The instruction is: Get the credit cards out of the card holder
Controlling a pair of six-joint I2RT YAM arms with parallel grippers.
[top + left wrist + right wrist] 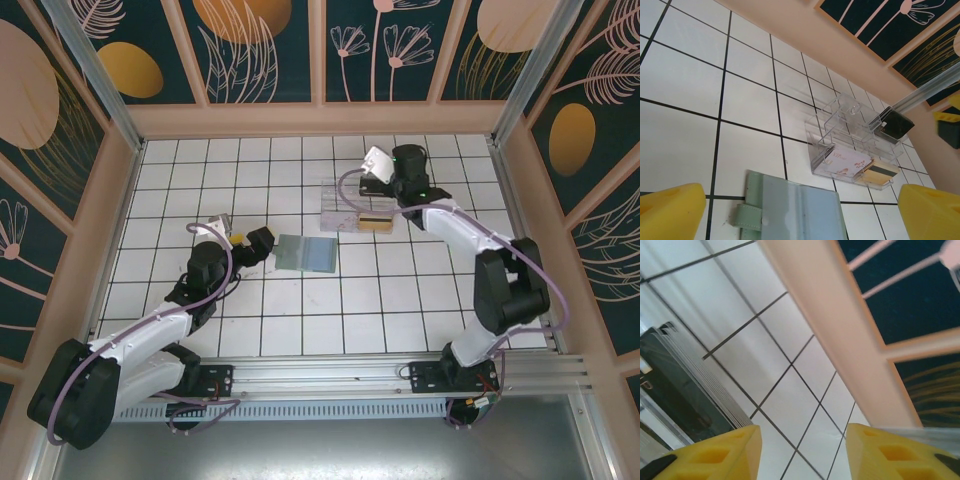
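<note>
at the left of the top view, the left arm reaches in from the near corner. the left gripper (258,243) is held well above the white tiled table (200,180), pointing toward the middle. in its wrist view the two yellow fingertips (671,206) are spread wide at the bottom corners, with nothing pinched between them.

just to the right of that gripper lies the thin, flat, grey-green bifold card holder (305,253). it is opened out flat on the tiles near the table's centre, with one half greener and the other bluish and glossy. in the left wrist view a pale green strap tab with a snap (750,218) sticks out from its left side. whether any cards are in its pockets cannot be told.

farther back and a little to the right, apart from the card holder, sits a clear plastic rectangular tray (330,195) with several slots. a white card with a pink floral print (847,162) stands tilted in its near part. a gold card with a black stripe (880,172) lies just beside it at the right end. a dark card (895,125) stands tilted in a far slot.

the right arm stretches from the near right corner to the right gripper (388,188), which hangs over the far right end of the tray. in its wrist view the yellow fingertips (715,452) are held well apart and grip nothing. the dark card and the clear dividers are at the left of that view, with bare tiles ahead.
</note>
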